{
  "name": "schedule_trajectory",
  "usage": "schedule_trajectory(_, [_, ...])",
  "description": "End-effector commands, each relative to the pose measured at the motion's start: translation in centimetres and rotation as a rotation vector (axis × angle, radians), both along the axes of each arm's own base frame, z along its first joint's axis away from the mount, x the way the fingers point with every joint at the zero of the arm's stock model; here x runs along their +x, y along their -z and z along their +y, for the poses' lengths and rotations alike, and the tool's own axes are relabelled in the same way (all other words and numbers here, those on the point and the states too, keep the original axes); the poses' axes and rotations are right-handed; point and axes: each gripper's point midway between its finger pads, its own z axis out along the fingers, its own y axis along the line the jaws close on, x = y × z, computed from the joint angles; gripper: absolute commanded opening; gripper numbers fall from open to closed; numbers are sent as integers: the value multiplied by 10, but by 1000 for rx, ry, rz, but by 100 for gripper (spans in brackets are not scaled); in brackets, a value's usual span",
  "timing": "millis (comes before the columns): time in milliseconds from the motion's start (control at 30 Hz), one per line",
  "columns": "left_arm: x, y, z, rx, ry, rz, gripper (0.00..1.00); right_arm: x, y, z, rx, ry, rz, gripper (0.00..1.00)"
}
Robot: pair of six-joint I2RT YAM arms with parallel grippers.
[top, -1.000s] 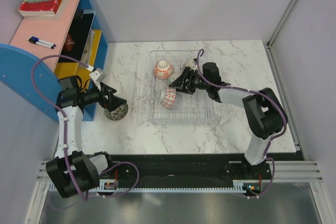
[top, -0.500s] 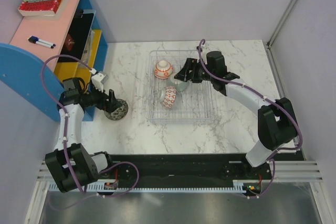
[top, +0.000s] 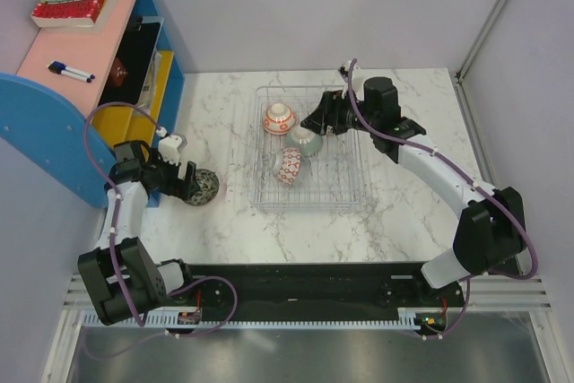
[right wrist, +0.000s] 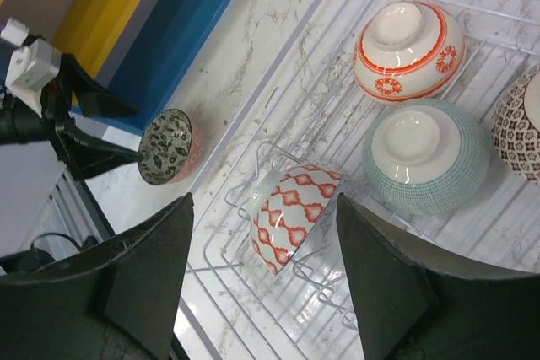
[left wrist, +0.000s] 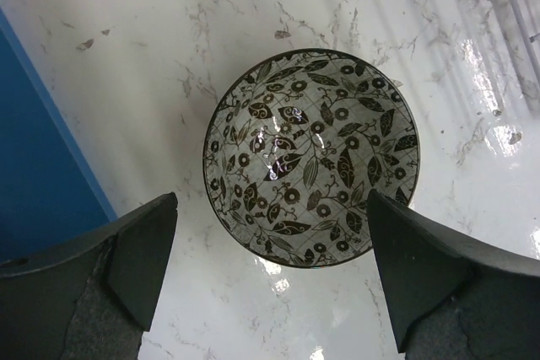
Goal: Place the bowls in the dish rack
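The silver wire dish rack stands mid-table and holds a red-banded bowl upside down, a teal bowl upside down and a red-diamond bowl on its side. The right wrist view shows the rack, these bowls and a brown-patterned bowl at its right edge. My right gripper hovers open and empty above the rack. A black floral bowl rests upright on the marble left of the rack. My left gripper is open, its fingers either side of this bowl without touching it.
A blue shelf unit with a yellow bin stands right behind the left gripper and shows as a blue wall in the left wrist view. A book and a marker lie on its pink top. Grey walls close the table at back and right.
My right gripper has moved away from the teal bowl in the rack and drawn back up and to the right. The left arm has shifted slightly left beside the floral bowl.
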Motion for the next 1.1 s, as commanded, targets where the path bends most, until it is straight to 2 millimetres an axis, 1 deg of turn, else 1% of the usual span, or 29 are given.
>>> schedule_trajectory(0, [-9,20,16,15,-63,65,100,-14,-41,7,-30,-139,-153,74])
schedule_trajectory(33, [-8,22,18,14,-68,70,100,-17,-39,10,-49,-161,-157,74])
schedule_trajectory(67, [-7,23,19,17,-74,73,100,-17,-44,11,-78,-184,-199,74])
schedule_trajectory(100, [-5,23,19,11,-79,75,100,-24,-39,14,-100,-219,-193,74])
schedule_trajectory(133, [-5,24,18,0,-77,78,100,-28,-44,18,-115,-259,-226,74])
schedule_trajectory(167, [-3,22,16,-15,-75,71,100,-33,-37,19,-174,-305,-254,74])
schedule_trajectory(200, [-2,18,12,-34,-62,57,100,-40,-35,28,-207,-353,-286,74])
schedule_trajectory(233, [-1,8,2,-77,-27,17,100,-42,-40,31,-238,-375,-327,74])
schedule_trajectory(267, [-1,1,-4,-94,-5,-13,100,-53,-32,40,-307,-444,-371,74])
schedule_trajectory(300, [0,-6,-8,-111,11,-40,100,-55,-26,45,-347,-470,-389,74])
schedule_trajectory(333, [0,-22,-17,-134,45,-98,100,-54,-29,50,-389,-473,-423,74])
schedule_trajectory(367, [1,-31,-20,-141,58,-130,100,-65,-23,60,-422,-521,-439,74])
schedule_trajectory(400, [1,-41,-26,-156,82,-164,100,-64,-16,66,-451,-545,-456,74])
schedule_trajectory(433, [1,-51,-28,-154,92,-198,100,-64,-18,71,-460,-556,-473,73])
schedule_trajectory(467, [1,-67,-29,-136,105,-250,100,-69,-14,77,-460,-589,-469,72])
schedule_trajectory(500, [0,-77,-31,-129,116,-285,100,-67,-4,83,-482,-623,-473,71])
schedule_trajectory(533, [1,-88,-31,-114,119,-319,100,-67,-7,89,-491,-641,-495,69])
schedule_trajectory(567, [-1,-101,-32,-94,123,-364,100,-72,0,95,-521,-664,-494,69])
schedule_trajectory(600, [0,-105,-28,-70,102,-378,100,-68,4,103,-546,-678,-510,69])
schedule_trajectory(633, [2,-112,-24,-50,87,-393,100,-70,6,107,-557,-691,-518,68])
schedule_trajectory(667, [4,-109,-19,-37,66,-382,100,-77,11,114,-568,-722,-516,68])
schedule_trajectory(700, [6,-105,-11,-7,31,-364,100,-75,14,119,-582,-724,-519,68])
schedule_trajectory(800, [11,-80,-3,-11,8,-281,100,-82,17,127,-585,-746,-511,68])
schedule_trajectory(900, [12,-59,-2,-21,12,-221,100,-86,14,126,-577,-744,-507,68])
schedule_trajectory(967, [13,-50,0,-18,12,-212,100,-89,6,124,-566,-736,-515,68])
schedule_trajectory(1033, [13,-37,2,-20,4,-184,100,-91,4,120,-566,-730,-515,68])
schedule_trajectory(1067, [14,-33,2,-21,4,-179,100,-94,-2,118,-558,-726,-522,68])
